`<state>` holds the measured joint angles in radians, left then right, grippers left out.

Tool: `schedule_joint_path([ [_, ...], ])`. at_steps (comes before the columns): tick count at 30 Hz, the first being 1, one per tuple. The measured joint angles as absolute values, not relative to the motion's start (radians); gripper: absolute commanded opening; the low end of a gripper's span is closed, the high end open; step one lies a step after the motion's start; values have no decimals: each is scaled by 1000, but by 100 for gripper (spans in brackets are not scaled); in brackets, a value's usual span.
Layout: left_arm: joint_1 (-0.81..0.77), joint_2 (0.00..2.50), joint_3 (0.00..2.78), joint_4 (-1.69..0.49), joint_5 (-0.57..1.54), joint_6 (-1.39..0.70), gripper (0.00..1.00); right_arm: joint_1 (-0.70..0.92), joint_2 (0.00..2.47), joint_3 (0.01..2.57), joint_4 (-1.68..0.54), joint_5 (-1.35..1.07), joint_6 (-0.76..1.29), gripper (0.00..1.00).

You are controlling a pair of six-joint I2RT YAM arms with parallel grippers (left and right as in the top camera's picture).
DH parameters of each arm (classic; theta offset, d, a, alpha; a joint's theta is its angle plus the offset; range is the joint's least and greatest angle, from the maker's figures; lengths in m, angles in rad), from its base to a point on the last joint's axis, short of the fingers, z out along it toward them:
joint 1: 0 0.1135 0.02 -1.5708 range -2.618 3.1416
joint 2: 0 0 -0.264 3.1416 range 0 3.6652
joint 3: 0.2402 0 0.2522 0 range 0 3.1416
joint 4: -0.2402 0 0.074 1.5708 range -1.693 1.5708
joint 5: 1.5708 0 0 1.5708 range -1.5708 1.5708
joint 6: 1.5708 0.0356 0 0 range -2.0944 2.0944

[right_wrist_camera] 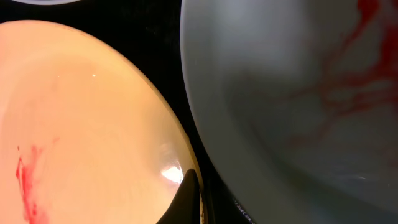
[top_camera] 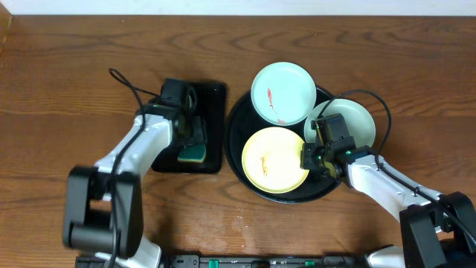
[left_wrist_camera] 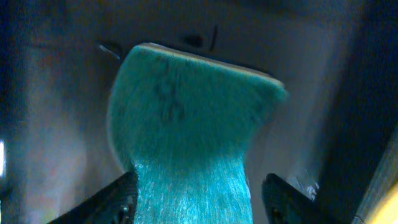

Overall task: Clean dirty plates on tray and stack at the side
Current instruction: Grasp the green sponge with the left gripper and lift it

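Note:
The round black tray [top_camera: 236, 141] holds three plates. A bluish-white plate [top_camera: 282, 93] with a red smear sits at its back. A second bluish-white plate [top_camera: 355, 119], also smeared [right_wrist_camera: 298, 93], sits at the right. The yellow plate [top_camera: 271, 160] lies in front with a red smear [right_wrist_camera: 28, 186]. My right gripper [top_camera: 315, 154] is closed on the yellow plate's right rim [right_wrist_camera: 202, 202]; one finger lies inside the rim, the other is dark beneath it. My left gripper [top_camera: 192, 132] is open, straddling a green sponge [left_wrist_camera: 193, 118].
The sponge [top_camera: 193, 153] lies in a smaller rectangular black tray [top_camera: 216, 100] left of the round tray. Bare wood tabletop [top_camera: 74, 89] stretches to the far left and along the front.

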<state>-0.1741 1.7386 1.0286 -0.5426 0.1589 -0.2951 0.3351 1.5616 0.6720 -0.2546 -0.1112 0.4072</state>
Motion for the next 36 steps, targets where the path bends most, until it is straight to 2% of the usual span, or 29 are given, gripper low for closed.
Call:
schedule_joint_path([
  [4,-177,1803,1030,-500,141,-303,8,335,1562,672,-253,-111,406,1],
  [13,-174,1821,1065,-545,109,-311,9,335,1562,672,-253,-111,405,1],
  [14,-175,1821,1070,-557,110,-311,27,335,1562,672,-253,-111,405,1],
  [15,-176,1817,1074,-572,115,-307,39,335,1562,672,-253,-111,405,1],
  [17,-181,1803,1074,-595,131,-310,55,335,1562,672,-253,-111,405,1],
  [18,-184,1795,1074,-602,136,-308,58,335,1562,672,-253,-111,406,1],
  [22,-191,1776,1074,-625,154,-315,59,335,1562,672,-255,-111,405,1],
  [24,-191,1776,1063,-619,156,-314,58,335,1562,672,-257,-111,405,1],
  [25,-191,1776,1054,-611,158,-315,53,335,1562,672,-257,-111,405,1],
  [28,-193,1777,1017,-553,159,-314,11,335,1562,673,-259,-111,405,1],
  [29,-193,1778,1003,-527,166,-315,8,335,1562,673,-259,-111,406,1],
  [36,-197,1774,977,-482,192,-314,7,335,1562,674,-260,-110,406,1],
])
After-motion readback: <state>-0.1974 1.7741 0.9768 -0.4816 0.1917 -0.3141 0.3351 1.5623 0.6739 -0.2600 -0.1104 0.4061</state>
